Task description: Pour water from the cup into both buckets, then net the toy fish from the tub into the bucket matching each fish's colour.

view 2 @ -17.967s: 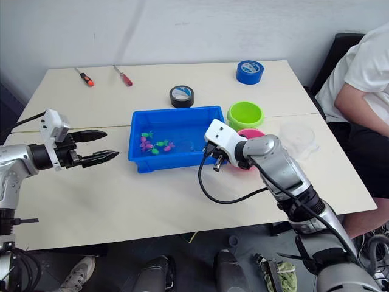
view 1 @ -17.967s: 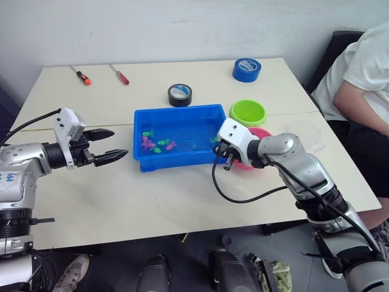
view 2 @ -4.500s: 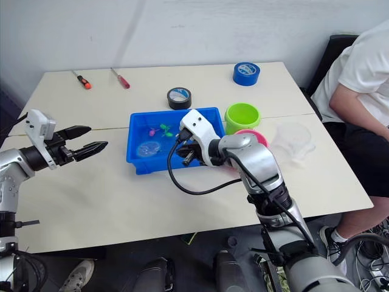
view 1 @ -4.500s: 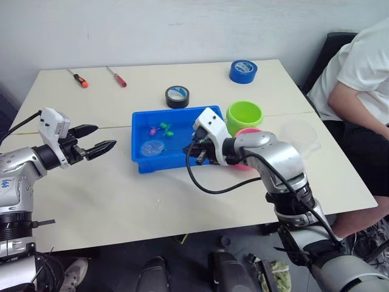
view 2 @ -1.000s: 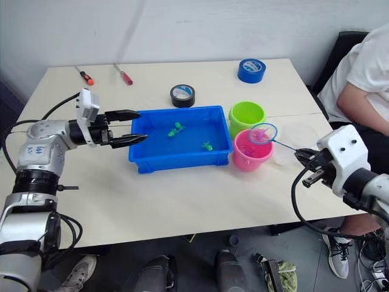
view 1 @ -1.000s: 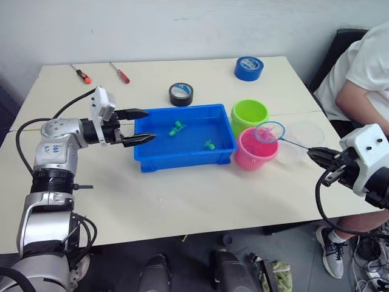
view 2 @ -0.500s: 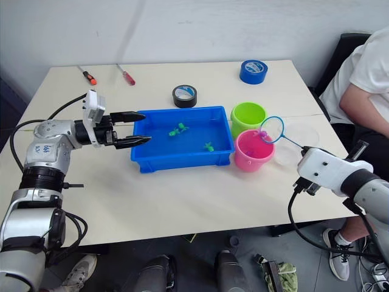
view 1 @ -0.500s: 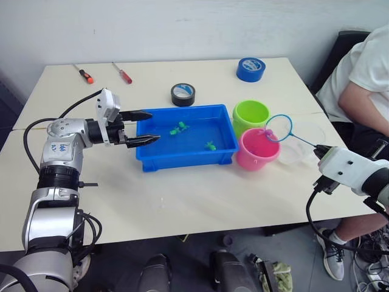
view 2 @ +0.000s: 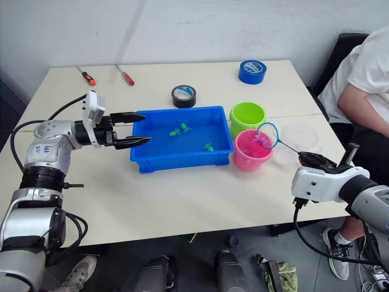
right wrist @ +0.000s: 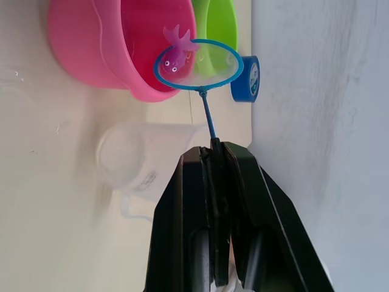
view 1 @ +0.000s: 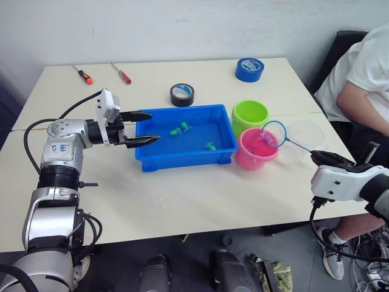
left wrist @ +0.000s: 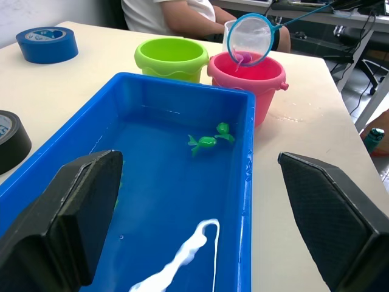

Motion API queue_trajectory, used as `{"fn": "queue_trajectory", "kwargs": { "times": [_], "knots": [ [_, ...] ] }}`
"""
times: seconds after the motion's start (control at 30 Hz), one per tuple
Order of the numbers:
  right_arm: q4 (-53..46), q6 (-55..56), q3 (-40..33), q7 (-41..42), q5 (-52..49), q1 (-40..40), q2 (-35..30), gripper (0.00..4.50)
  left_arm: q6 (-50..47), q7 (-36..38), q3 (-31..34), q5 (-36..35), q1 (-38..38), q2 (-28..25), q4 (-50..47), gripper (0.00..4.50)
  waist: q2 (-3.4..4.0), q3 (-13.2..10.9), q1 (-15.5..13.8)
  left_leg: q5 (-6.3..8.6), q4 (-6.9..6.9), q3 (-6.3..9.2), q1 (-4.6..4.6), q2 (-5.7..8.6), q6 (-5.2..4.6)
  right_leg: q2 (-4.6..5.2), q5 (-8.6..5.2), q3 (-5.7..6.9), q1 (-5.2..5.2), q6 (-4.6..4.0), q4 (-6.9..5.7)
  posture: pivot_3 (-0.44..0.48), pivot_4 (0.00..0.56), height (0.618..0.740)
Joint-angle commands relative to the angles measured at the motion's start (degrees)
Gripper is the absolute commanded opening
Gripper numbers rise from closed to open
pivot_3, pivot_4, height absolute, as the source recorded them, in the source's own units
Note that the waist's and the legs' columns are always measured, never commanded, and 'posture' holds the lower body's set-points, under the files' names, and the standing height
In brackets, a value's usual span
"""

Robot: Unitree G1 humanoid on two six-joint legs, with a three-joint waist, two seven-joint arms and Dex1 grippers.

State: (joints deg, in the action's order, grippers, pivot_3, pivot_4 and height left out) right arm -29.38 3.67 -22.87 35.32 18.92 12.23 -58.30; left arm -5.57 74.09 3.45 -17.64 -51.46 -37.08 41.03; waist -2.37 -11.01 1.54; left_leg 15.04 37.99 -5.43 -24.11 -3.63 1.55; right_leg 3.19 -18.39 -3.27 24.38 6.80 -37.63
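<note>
Up close, pink fish [right wrist: 177, 51] in net [right wrist: 197, 66], right fingers [right wrist: 214, 201] clamped on handle; left fingers [left wrist: 73, 225] apart.

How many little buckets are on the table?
2. The lime green bucket stands by the right end of the blue tub. The pink bucket stands just in front of it, under the net. None looks hidden.
</note>
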Motion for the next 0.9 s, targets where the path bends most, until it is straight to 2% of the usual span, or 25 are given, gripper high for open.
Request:
{"fn": "queue_trajectory", "kwargs": {
  "times": [0.03,0.23,0.37,0.63,0.8,0.9],
  "knots": [
    [0.0,5.8,-3.3,-0.2,3.5,0.8,-1.7,0.0,0.3,0.2,1.1,-0.3,-1.0,-0.5,-1.1,4.47,0.0,0.0,0.0,0.0,0.0,0.0,0.0,0.0,0.0,0.0,0.0,0.0,0.0,0.0,0.0,0.0,0.15,0.731],
    [1.7,13.7,-6.3,-4.4,14.3,1.4,-3.0,0.0,0.5,0.0,1.1,-0.2,-1.2,-0.2,-0.9,4.47,0.0,0.0,0.0,0.0,0.05,0.0,0.0,0.0,0.0,0.0,0.0,0.0,0.0,0.0,-0.04,0.0,0.15,0.731],
    [2.3,15.9,-6.7,-6.5,17.7,0.9,-1.9,0.0,0.6,-0.2,1.1,-0.2,-1.3,0.0,-0.9,4.47,0.0,0.0,0.0,0.0,0.07,-0.01,0.02,0.0,0.01,0.0,0.0,-0.01,-0.01,0.0,-0.08,0.0,0.15,0.731],
    [-2.1,16.7,-4.0,-14.7,30.5,3.3,6.8,0.0,0.4,-0.6,1.3,-0.4,-0.4,0.0,-1.9,4.47,-0.01,0.0,0.0,-0.12,0.1,0.01,0.03,0.0,0.21,0.0,0.0,-0.01,-0.01,0.0,-0.14,0.0,0.15,0.731],
    [-3.0,16.8,-2.5,-15.5,31.3,4.2,9.5,0.0,-0.1,-0.8,1.5,-0.6,0.0,-0.3,-2.6,4.47,-0.01,0.0,0.1,-0.2,0.1,0.0,0.06,0.0,0.34,0.0,0.0,-0.02,-0.02,0.0,-0.19,0.0,0.15,0.731],
    [-3.7,16.1,-2.7,-14.9,28.2,1.7,10.1,0.0,-0.4,-0.8,1.7,-0.8,0.5,-0.6,-3.2,4.47,-0.01,0.0,0.1,-0.21,0.1,0.0,0.06,0.0,0.34,0.0,0.0,-0.02,-0.02,0.0,-0.2,0.0,0.15,0.731]
  ]
}}
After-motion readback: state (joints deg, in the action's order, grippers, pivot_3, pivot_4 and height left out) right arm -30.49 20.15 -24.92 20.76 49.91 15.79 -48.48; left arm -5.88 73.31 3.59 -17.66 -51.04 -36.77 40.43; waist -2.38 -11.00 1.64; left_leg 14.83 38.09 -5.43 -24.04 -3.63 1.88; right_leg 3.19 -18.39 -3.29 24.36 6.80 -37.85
